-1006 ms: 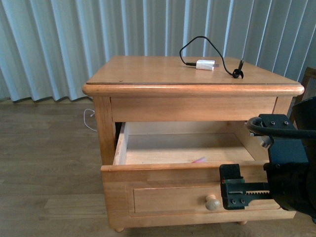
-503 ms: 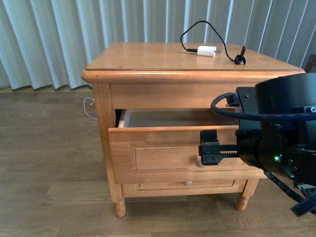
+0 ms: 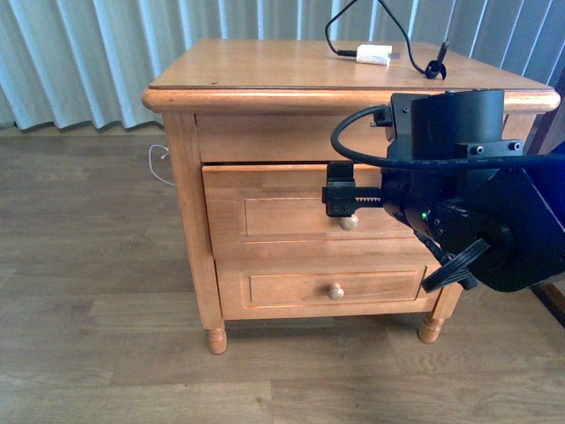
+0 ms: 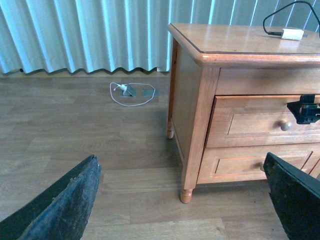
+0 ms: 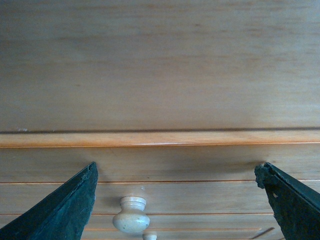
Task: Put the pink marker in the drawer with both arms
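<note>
Pushed in from wide open a second ago, the drawer (image 3: 300, 208) sits nearly flush, the pink marker hidden inside, the right tool (image 3: 340, 200), fingers spread, above the knob (image 3: 350, 222) at 12 o'clock; the task looks almost finished.

Right arm (image 3: 459, 190): big, black, round body; thick black cable looped on top; tiny green light; toothed rail; black hand (image 3: 341, 200).

- The right arm (image 3: 468, 212) reaches leftward and level, a cable looped over its bulky black wrist and a small green light lit.
- The right end effector (image 3: 340, 199) has its fingers (image 5: 55, 212) spread wide apart, holding nothing.
- The left end effector (image 4: 180, 200) is likewise spread, nothing between.
</note>
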